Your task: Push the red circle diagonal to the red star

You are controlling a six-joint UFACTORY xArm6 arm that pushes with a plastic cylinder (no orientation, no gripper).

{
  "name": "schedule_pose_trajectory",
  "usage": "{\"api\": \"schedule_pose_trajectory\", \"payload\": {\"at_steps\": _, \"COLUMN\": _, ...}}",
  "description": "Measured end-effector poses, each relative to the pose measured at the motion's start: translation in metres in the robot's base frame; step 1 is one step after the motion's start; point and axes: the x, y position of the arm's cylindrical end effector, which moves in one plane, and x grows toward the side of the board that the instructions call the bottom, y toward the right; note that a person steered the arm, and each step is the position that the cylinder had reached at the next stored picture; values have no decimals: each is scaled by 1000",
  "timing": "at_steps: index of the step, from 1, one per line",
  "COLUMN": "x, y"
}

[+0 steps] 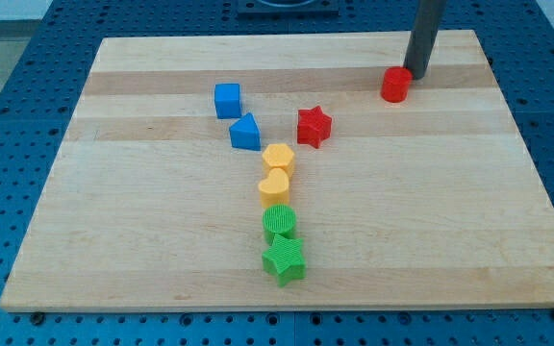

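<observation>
Near the board's top right, my tip (417, 73) sits touching or just beside the red circle (395, 85), on its upper-right side. It is a bare rod, so nothing opens or clamps. From my tip, the circle lies down-left, and the red star (314, 126) lies farther along nearly that same line. I judge a down-left push suits.

The red circle (395, 85), a short upright cylinder, sits flat on the bench near the view's top right. The red star (314, 126) lies flat, well apart, toward the view's lower left of it.
</observation>
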Motion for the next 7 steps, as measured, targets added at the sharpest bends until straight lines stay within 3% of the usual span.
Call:
{"api": "schedule_pose_trajectory", "payload": {"at_steps": 2, "x": 30, "y": 1}}
{"api": "schedule_pose_trajectory", "payload": {"at_steps": 7, "x": 31, "y": -53}}
